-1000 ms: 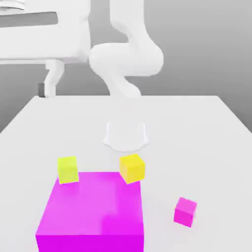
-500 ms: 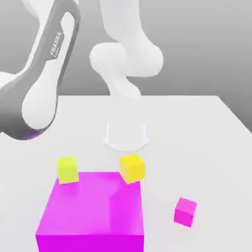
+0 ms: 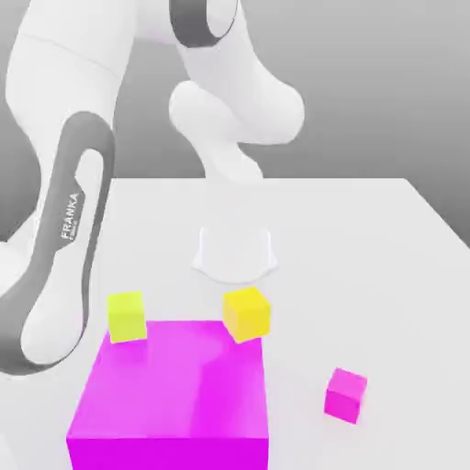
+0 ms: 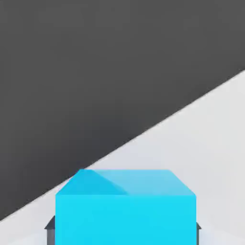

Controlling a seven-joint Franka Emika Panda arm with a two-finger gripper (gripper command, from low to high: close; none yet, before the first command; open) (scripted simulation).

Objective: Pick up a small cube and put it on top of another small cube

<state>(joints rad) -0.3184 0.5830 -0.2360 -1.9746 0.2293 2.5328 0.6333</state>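
The small cube [image 4: 125,206], plain cyan, sits close up in the hand view. My gripper [image 4: 123,230] is shut on it, a dark fingertip [image 4: 50,228] showing at each of its lower sides. It rests on or just above the white table [image 4: 210,139]. In the exterior view, my arm's forearm link [image 3: 60,266] reaches down at the exterior view's left. Other small cubes stand there: a lime-yellow cube [image 3: 127,316], a yellow cube [image 3: 246,312] and a small magenta cube [image 3: 345,394].
A big magenta block [image 3: 170,395] fills the front of the table, with the lime-yellow and yellow cubes at its far corners. The robot's white base [image 3: 235,252] stands at mid-table. The table's edge runs close behind the cyan cube in the hand view.
My arm has swung down along the exterior view's left side. The gripper has gone from open to shut. The cubes and the magenta block in the exterior view have not moved.
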